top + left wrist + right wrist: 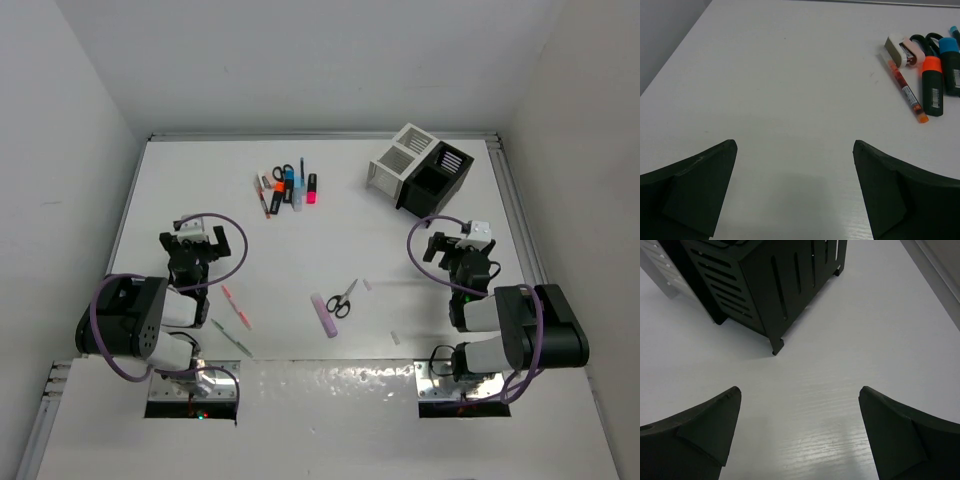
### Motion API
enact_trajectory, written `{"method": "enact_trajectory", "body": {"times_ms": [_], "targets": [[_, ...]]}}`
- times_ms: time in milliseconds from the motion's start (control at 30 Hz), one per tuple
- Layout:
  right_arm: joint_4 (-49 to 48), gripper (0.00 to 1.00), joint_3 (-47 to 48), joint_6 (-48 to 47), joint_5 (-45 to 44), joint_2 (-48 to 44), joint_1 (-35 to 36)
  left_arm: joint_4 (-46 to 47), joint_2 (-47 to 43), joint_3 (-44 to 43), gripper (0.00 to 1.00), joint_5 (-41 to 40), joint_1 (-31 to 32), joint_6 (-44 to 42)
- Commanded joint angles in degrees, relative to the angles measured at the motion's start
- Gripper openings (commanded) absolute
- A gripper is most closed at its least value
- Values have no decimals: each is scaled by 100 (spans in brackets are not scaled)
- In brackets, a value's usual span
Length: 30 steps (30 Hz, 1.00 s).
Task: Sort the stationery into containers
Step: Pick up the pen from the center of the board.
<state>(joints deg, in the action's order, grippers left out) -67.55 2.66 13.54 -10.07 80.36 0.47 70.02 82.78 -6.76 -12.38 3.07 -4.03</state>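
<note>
**Both claws open and empty, stationery lying loose on the table**

The left claw (pixel 195 243) is spread wide and holds nothing. In its wrist view the claw (pixel 794 150) has only bare table (pixel 330 240) between its fingers (pixel 695 192). Ahead of it, to the right, lies a cluster: a red pen (pixel 905 90), an orange marker (pixel 932 85) just beside it, a blue marker (pixel 951 65), and the black loops of the far scissors (pixel 929 40). From above, a pink marker (pixel 312 190) sits at the cluster's right edge.

The right claw (pixel 455 250) also gapes with nothing in it. Its wrist view shows the claw (pixel 799 390) over bare table, just short of a corner of the black box (pixel 765 290). The white box (pixel 660 270) touches that box on its left, and the pair stands at the table's far right.

The rest lies nearer the arms, well apart from both boxes:
- The near scissors (pixel 343 298) lie mid-table with the lilac bar (pixel 323 314) just beside them.
- Two white pieces (pixel 367 284) lie close by (too small to make out).
- A pink pen (pixel 236 307) and a green pen (pixel 232 339) lie by the left arm.
</note>
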Motion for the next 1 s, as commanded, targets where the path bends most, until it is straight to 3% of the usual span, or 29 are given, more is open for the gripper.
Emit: {"method": "enact_trajectory", "body": {"times_ms": [0,200,233,300,400,433,500,533,633,700,733,800,833,867,933,967], "targets": [[-267,99,-564,27,109,-29,-21,170,-78,-141,100,96,27,8],[-365,99,-995,-273,759,-932,-29,66,-165,-193,100,287,53,-149],[-16,99,-1012,-325,865,-1186,-21,-205,-471,-455,100,472,62,-229],[617,99,-890,-431,1250,-2152,-21,-1950,-876,-999,100,543,1,-203],[3109,99,152,-947,1682,-3437,67,-4123,-1212,-2502,100,1438,-96,-904],[4439,99,487,-1237,1709,-3587,250,-4580,-1273,-2818,100,1806,-79,-1463],[5581,99,1428,-2449,1264,-3755,593,-5593,-1369,-3365,100,2124,26,-2238],[6195,99,1648,-2644,61,-3747,1004,-5831,-1588,-3410,100,2335,88,-3278],[6507,99,2212,-2952,-1749,-3712,1638,-5940,-2228,-3052,100,1849,317,-4332],[6911,99,2581,-3217,-1790,-3677,1798,-5177,-2459,-2744,100,1277,343,-3872],[7183,99,2695,-3087,-1623,-3581,1860,-4930,-2530,-2769,100,186,343,-2607],[7108,99,2907,-1014,-1541,-3492,1860,-5521,-2469,-3449,100,-1014,317,-1107],[7080,99,2977,503,-1821,-3448,1791,-6508,-2347,-3733,100,-1299,282,-195],[7202,99,2995,814,-1345,-3448,1720,-6823,-2320,-3901,99,-928,143,-203],[7273,79,2986,896,76,-3352,1440,-7306,-2581,-3772,97,326,80,-727],[7439,69,3091,913,553,-3221,1430,-7318,-2731,-3579,97,455,123,-835]]}}
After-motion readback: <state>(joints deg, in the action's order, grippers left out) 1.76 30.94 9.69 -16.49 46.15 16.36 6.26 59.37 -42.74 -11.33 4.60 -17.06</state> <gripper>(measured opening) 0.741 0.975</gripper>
